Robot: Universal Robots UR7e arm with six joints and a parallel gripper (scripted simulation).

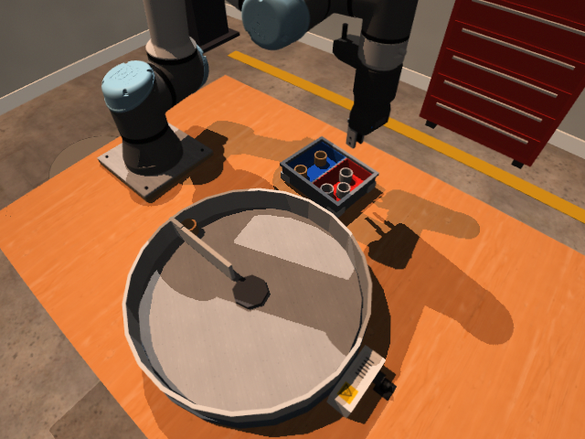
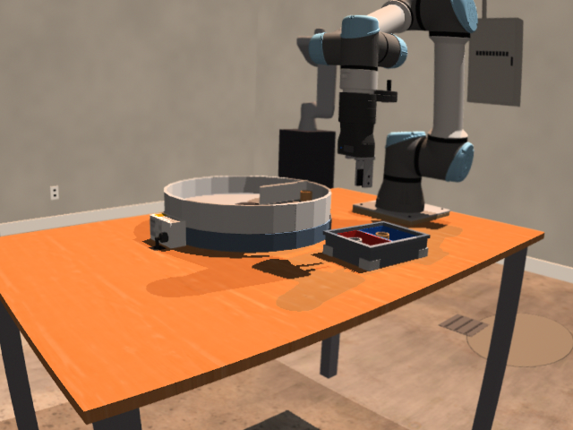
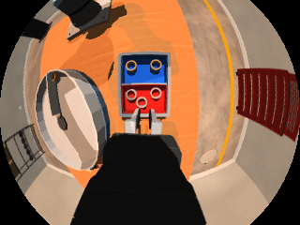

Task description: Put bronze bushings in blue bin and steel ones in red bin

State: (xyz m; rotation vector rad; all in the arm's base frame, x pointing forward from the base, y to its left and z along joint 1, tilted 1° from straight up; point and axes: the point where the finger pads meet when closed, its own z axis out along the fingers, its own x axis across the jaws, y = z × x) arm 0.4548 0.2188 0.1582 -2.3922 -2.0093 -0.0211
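One bronze bushing (image 1: pixel 192 223) (image 2: pixel 305 195) (image 3: pixel 54 78) sits on the turntable (image 1: pixel 245 369) (image 2: pixel 250 217) (image 3: pixel 77 150), inside the rim and just beside the guide bar (image 1: pixel 203 248) (image 2: pixel 282 191) (image 3: pixel 53 98). Two further bronze units stand upright in the blue bin (image 1: pixel 311 174) (image 2: pixel 402 231) (image 3: pixel 143 77); three steel units (image 1: pixel 345 180) (image 3: pixel 156 97) stand in the adjoining red bin (image 1: pixel 361 181) (image 2: pixel 375 238) (image 3: pixel 143 90). Both bins are compartments of one dark tray (image 1: pixel 307 188) (image 2: pixel 397 252) (image 3: pixel 168 84).

The gripper (image 1: pixel 354 138) (image 2: pixel 363 177) (image 3: pixel 144 114) is positioned above the tray level. Its fingers are partly spread, with a gap between them and no part gripped.

Labels: the control box (image 1: pixel 356 380) (image 2: pixel 171 231), mounted at the turntable wall, carries a yellow warning triangle (image 1: pixel 348 392). Faint markings on the blue joint cap (image 1: pixel 128 78) are illegible. No brand can be read.

View differences: the wrist view separates all five binned parts; the exterior view shows only a bronze rim (image 2: pixel 382 235) and a pale rim (image 2: pixel 355 239) in the tray. The red drawer cabinet (image 1: pixel 500 85) (image 3: pixel 262 100) appears in the top and wrist views. The wall panel (image 2: pixel 494 73) and wall outlet (image 2: pixel 55 192) are identifiable only in the exterior view.
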